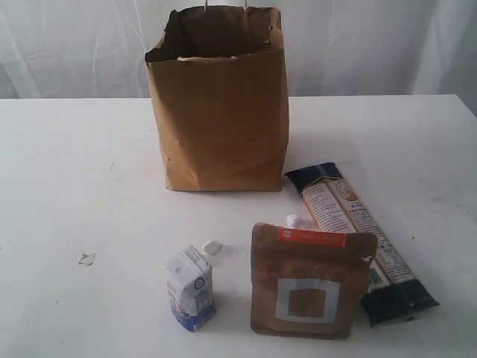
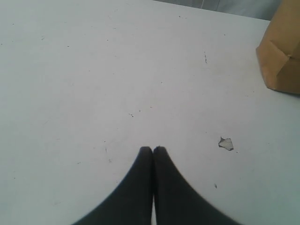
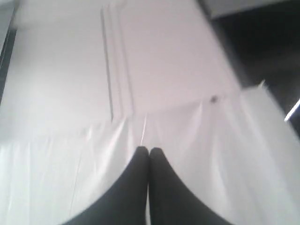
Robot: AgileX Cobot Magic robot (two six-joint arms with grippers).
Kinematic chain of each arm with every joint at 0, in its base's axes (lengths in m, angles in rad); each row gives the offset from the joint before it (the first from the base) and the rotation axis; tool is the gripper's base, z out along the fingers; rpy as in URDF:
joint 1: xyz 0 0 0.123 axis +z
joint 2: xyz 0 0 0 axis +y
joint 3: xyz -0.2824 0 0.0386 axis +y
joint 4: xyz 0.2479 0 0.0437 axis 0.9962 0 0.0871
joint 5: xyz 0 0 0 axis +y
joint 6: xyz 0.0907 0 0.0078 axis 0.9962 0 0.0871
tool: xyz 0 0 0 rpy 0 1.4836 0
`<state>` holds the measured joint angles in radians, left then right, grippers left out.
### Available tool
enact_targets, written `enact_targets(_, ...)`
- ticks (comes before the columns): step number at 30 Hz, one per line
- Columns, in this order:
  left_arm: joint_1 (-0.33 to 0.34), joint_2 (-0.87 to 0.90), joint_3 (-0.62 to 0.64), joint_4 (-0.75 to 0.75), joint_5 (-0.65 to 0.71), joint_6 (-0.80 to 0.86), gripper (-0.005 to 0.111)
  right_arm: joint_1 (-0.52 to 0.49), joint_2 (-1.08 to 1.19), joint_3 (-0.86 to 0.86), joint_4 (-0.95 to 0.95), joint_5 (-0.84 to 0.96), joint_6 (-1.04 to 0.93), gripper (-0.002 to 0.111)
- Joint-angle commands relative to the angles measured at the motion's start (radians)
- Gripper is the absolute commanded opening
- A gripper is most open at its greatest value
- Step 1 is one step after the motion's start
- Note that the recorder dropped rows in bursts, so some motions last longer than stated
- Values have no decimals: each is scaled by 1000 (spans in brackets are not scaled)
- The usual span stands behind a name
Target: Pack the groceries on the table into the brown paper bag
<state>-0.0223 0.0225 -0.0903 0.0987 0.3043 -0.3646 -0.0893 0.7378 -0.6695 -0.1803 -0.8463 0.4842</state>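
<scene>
Left wrist view: the left jaws are seen pressed together, empty, above the white surface. A corner of the brown paper bag is seen well ahead of their tips and off to one side, and a small chipped mark nearer. The right jaws are likewise pressed together on nothing, with white draped cloth beyond them. In the exterior view the small white-blue carton, brown pouch and long dark packet are seen near the bag; their places relative to the jaws cannot be told.
</scene>
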Motion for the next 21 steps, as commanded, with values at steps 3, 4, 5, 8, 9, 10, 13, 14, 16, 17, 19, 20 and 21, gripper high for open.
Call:
enact_targets(3, 5, -4, 9, -8, -4, -6, 0, 0, 311, -30, -472, 400, 78, 0)
enact_targets(4, 5, -4, 9, -8, -4, -6, 0, 0, 361, -30, -472, 444, 78, 0)
enact_targets(5, 5, -4, 9, -8, -4, -6, 0, 0, 404, -32, -472, 490, 78, 0)
enact_targets(8, 5, -4, 9, -8, -4, -6, 0, 0, 500, -34, -476, 612, 67, 0)
enact_targets(9, 5, -4, 9, -8, -4, -6, 0, 2, 516, -34, -482, 659, 67, 0)
enact_targets(10, 5, -4, 9, -8, -4, -6, 0, 2, 530, -34, -482, 701, 69, 0)
enact_targets(13, 5, -4, 9, -8, -4, -6, 0, 2, 543, -34, -482, 867, 69, 0)
enact_targets(14, 5, -4, 9, -8, -4, -6, 0, 2, 546, -34, -482, 920, 57, 0)
enact_targets(16, 5, -4, 9, -8, -4, -6, 0, 2, 550, -34, -482, 1008, 13, 0)
enact_targets(17, 5, -4, 9, -8, -4, -6, 0, 2, 554, -34, -477, 1053, -26, 0)
enact_targets(19, 5, -4, 9, -8, -4, -6, 0, 2, 558, -34, -440, 1123, -110, 0)
enact_targets(20, 5, -4, 9, -8, -4, -6, 0, 2, 558, -34, -387, 1151, -170, 0)
enact_targets(21, 5, -4, 9, -8, -6, -6, 0, 2, 558, -39, -301, 1183, -254, 0)
